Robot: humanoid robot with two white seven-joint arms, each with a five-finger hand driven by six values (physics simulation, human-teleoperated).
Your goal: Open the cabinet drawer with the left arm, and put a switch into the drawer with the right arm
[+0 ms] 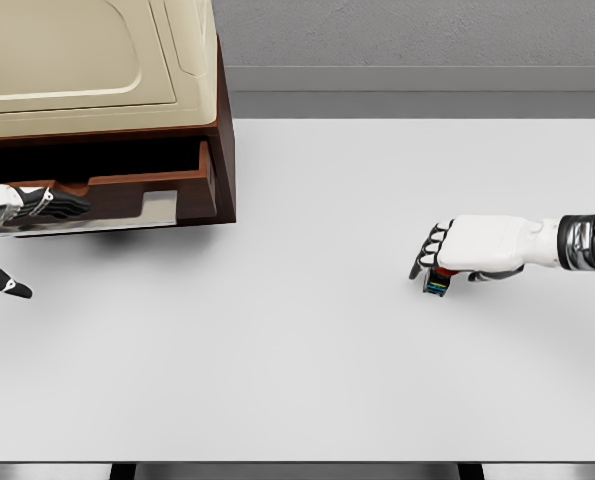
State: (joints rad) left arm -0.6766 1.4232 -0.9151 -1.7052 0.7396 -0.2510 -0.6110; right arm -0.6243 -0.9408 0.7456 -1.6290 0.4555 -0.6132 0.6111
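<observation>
The brown cabinet (223,140) with a cream top stands at the table's back left. Its drawer (147,190) is pulled a little way out, front panel showing. My left hand (47,204) reaches in from the left edge with dark fingers curled on the drawer's front; a lower finger (5,282) points away over the table. On the right, my right hand (447,262) hovers low over the table, its fingers curled round a small switch (438,283), a dark block with coloured marks peeking out beneath the palm.
The white table (307,360) spreads across the view, its front edge near the bottom. A grey wall and floor strip lie behind it. The cabinet casts a shadow on the table beneath the drawer.
</observation>
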